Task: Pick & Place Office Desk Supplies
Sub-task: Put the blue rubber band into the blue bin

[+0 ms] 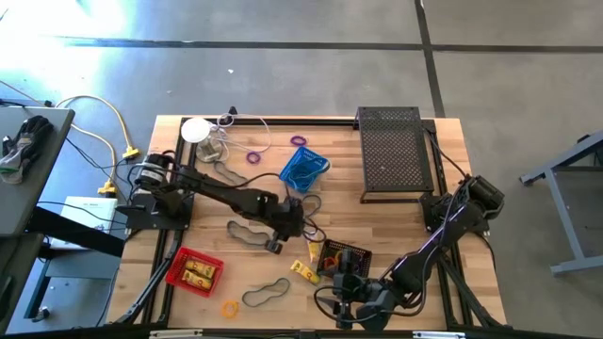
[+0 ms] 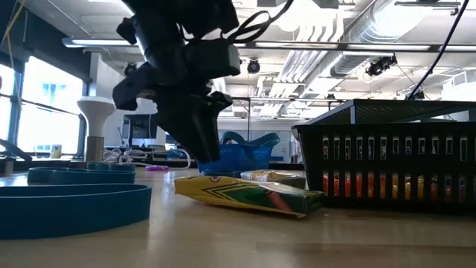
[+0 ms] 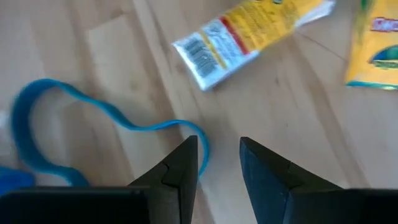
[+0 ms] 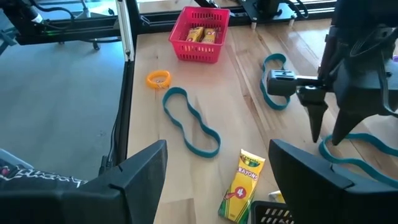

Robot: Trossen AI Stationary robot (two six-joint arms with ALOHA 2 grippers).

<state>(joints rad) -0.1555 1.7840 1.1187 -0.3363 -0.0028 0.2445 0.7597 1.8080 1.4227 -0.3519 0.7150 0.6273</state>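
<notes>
The office desk supplies lie scattered on the wooden counter. The left gripper hangs with its tips pointing down, just above a blue band loop. Its fingers stand a little apart with nothing between them; the loop's edge passes just beside one fingertip, and from the wrist view I cannot tell if it touches. Just ahead of these fingers lies a yellow crayon packet, flat on the wood.

The right gripper waits near the front edge of the counter, its fingers spread wide and empty. Between and a little beyond them lies a second yellow crayon box, and further ahead another blue band loop and a small orange ring. Well beyond sits the red basket with some yellow packets inside. A black basket stands just beside the right fingers — its mesh wall fills the right of the low view. Behind the left gripper, the blue basket lies tilted, and purple rings are near it.
</notes>
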